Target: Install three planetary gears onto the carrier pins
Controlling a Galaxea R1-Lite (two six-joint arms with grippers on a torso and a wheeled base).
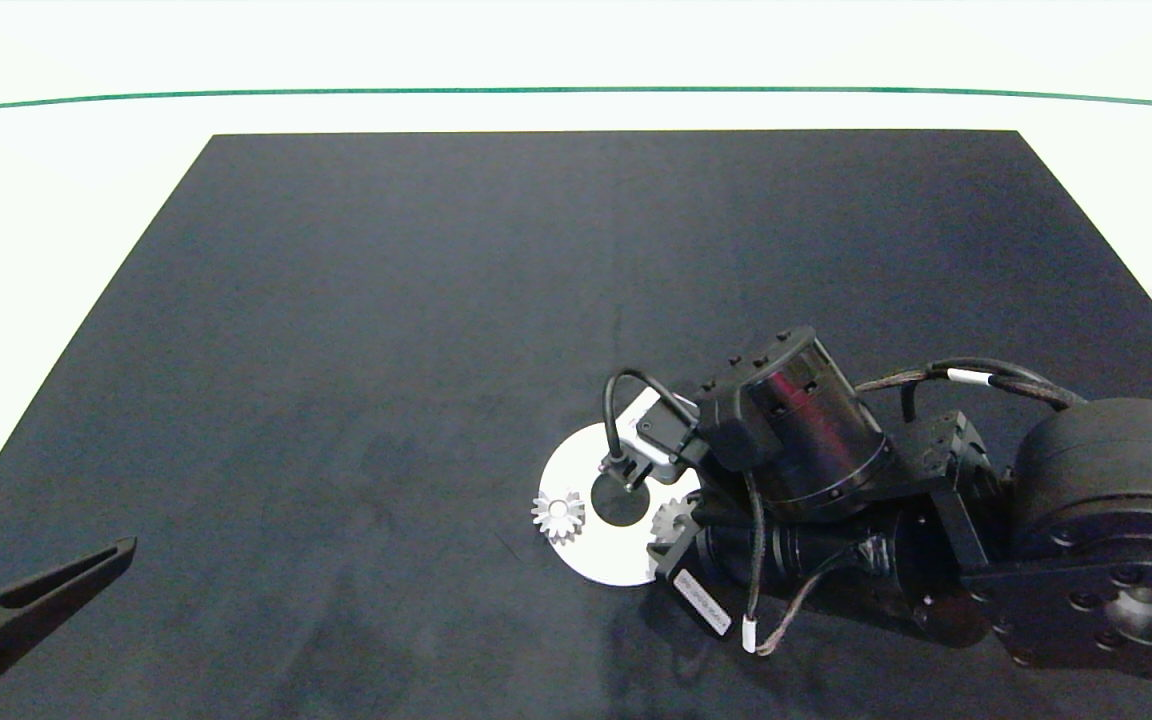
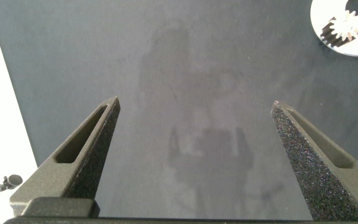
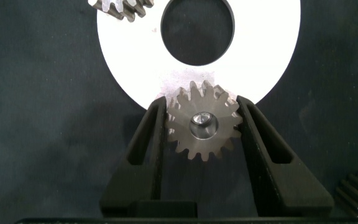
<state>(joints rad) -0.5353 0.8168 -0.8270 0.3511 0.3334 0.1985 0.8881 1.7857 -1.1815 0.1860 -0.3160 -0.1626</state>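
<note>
You see one small silver toothed gear [image 1: 558, 514] seated on the flat white ring disc [image 3: 266, 68]. The right gripper [image 3: 202, 127] grips a second gear [image 3: 202, 127] at the disc's edge; the third remains. The left gripper [image 2: 194, 134] waits open, well apart.

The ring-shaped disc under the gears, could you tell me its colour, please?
White; the disc shows best in the right wrist view.

Right gripper [image 3: 202, 127] jaws clamp gear [image 3: 202, 121] at white disc [image 3: 260, 56] rim; second gear [image 3: 120, 7] on disc.
</note>
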